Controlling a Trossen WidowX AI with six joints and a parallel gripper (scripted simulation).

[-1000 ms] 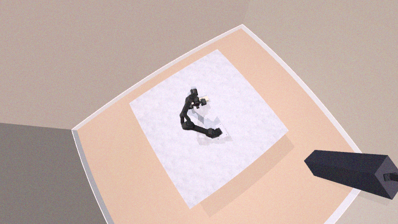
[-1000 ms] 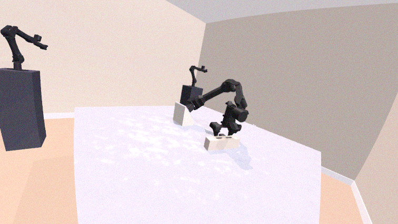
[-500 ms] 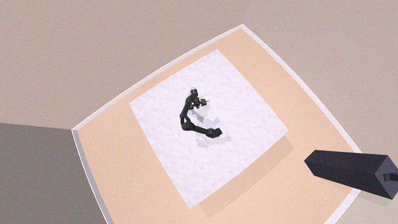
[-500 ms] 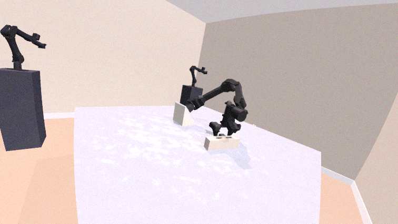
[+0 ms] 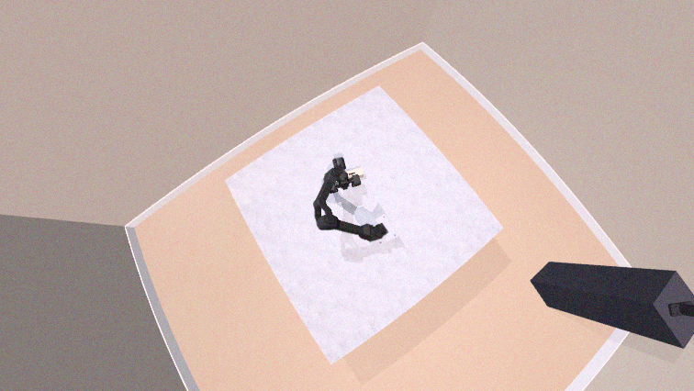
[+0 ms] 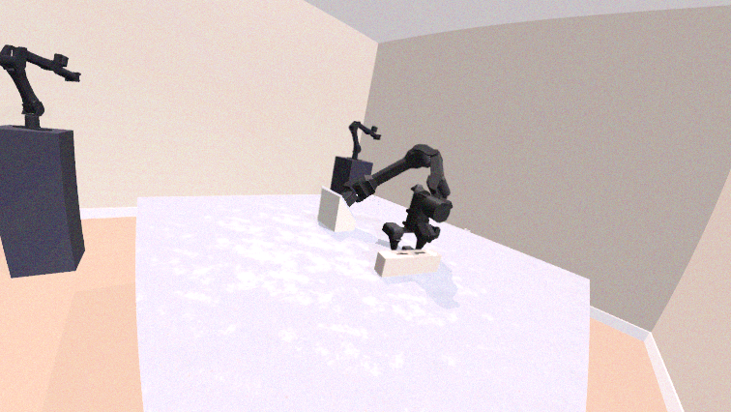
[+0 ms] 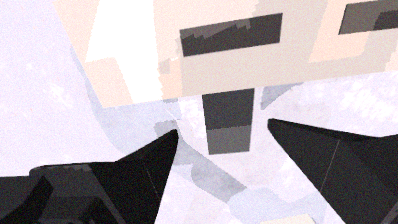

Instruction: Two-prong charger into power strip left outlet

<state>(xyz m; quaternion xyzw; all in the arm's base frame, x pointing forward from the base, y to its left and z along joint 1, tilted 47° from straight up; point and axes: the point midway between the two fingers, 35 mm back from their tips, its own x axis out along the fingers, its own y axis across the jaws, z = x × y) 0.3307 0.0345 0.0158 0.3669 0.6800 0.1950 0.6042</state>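
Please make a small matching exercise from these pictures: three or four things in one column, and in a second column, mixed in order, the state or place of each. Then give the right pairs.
Things:
1. tool
2. power strip
3. wedge-shaped block
4. dark pedestal

States or places:
A. stands on the floor, beside the white table
B. lies flat on the table, directly under the tool
C. open, holding nothing
D. sits on the table near the arm's base

Pairs: 1-C, 2-B, 3-D, 4-A

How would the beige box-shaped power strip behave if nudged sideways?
The beige box-shaped power strip looks rigid and lies low on a broad face, so tipping or rolling seems unlikely. Nothing visibly fixes it to the white table top, so it may slide.
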